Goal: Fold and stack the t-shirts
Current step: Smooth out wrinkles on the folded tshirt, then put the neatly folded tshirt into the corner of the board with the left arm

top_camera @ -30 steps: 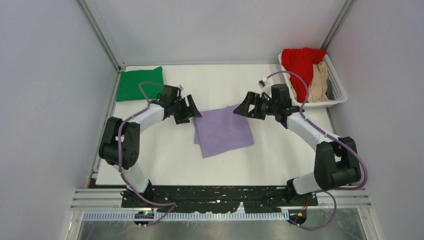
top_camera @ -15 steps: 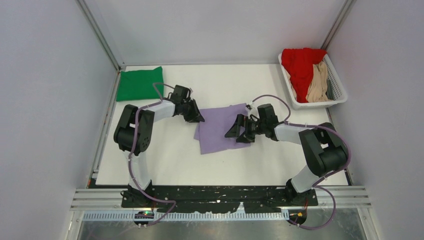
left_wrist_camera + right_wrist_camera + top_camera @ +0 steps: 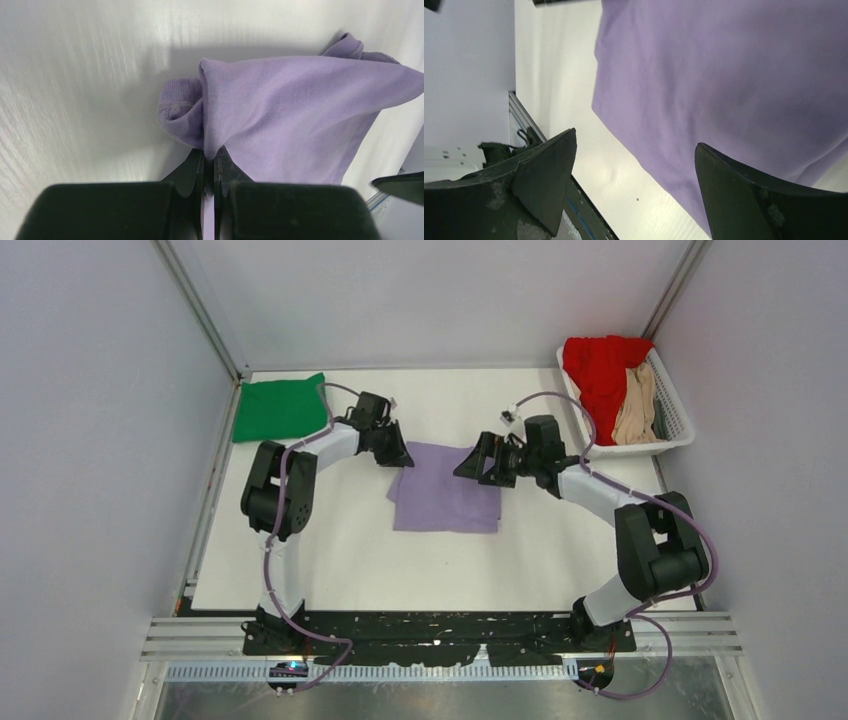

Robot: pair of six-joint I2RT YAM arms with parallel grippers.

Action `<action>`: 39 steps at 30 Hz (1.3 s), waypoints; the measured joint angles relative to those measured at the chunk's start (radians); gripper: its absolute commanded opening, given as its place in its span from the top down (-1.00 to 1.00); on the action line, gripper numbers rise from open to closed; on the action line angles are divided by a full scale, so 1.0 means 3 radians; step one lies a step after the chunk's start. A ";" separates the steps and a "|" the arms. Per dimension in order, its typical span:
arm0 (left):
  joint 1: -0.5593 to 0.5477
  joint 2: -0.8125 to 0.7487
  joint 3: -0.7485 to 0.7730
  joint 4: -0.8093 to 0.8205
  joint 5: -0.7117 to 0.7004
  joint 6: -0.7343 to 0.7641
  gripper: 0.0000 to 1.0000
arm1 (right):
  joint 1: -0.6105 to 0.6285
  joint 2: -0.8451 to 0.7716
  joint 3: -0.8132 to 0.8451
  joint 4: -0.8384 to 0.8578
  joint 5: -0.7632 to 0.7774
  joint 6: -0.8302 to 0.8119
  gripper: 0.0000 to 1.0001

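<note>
A folded lavender t-shirt [image 3: 447,502] lies mid-table. My left gripper [image 3: 397,454] is shut on its far-left corner; in the left wrist view the jaws [image 3: 209,155] pinch a bunched fold of the lavender t-shirt [image 3: 290,115]. Over the shirt's far-right edge my right gripper [image 3: 474,462] stands open, with nothing between its fingers. In the right wrist view, that right gripper [image 3: 634,140] hovers above the lavender t-shirt [image 3: 724,75] and the white table. A folded green t-shirt [image 3: 280,408] rests at the far left.
A white slatted basket [image 3: 680,430] at the far right holds a red t-shirt [image 3: 600,365] and a tan t-shirt [image 3: 635,405]. Grey walls enclose the table on three sides. The black base rail [image 3: 440,635] runs along the near edge.
My left gripper has shut on the lavender shirt's corner and shifted toward the back. The shirt now lies squarer. My right gripper dipped toward the shirt, then moved back, staying open.
</note>
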 measured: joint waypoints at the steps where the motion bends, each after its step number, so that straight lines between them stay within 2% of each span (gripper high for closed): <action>1: 0.0000 0.0020 0.0048 -0.0022 0.0005 0.0038 1.00 | -0.0060 0.0018 0.0094 0.0013 0.0011 0.0003 -0.90; 4: 0.0000 0.0097 0.0173 -0.0064 0.0020 0.0118 1.00 | -0.0248 0.0203 0.0385 0.0146 0.0041 0.0067 -0.90; 12: 0.0005 0.0196 0.0286 -0.0202 0.0037 0.0203 1.00 | -0.0474 0.1325 0.0902 0.0331 0.0209 0.0360 -0.90; 21: 0.0025 0.0196 0.0312 -0.0295 0.0088 0.0298 1.00 | -0.0482 0.1396 0.1120 0.0153 0.0366 0.0361 -0.90; 26: 0.0024 0.0196 0.0389 -0.0434 0.0003 0.0374 1.00 | -0.0495 0.1261 0.1141 -0.0005 0.0412 0.0272 -0.90; 28: 0.0023 0.0196 0.0404 -0.0510 -0.0132 0.0426 1.00 | -0.0519 0.1040 0.1057 -0.0034 0.0431 0.0253 -0.90; 34: 0.0020 0.0181 0.0636 -0.0862 -0.0895 0.0758 1.00 | -0.0697 0.0159 0.0584 -0.0029 0.0495 0.0161 -0.90; 39: 0.0056 0.0170 0.0896 -0.1002 -0.1574 0.1017 1.00 | -0.0772 -0.0120 0.0331 -0.0234 0.0877 0.0000 -0.91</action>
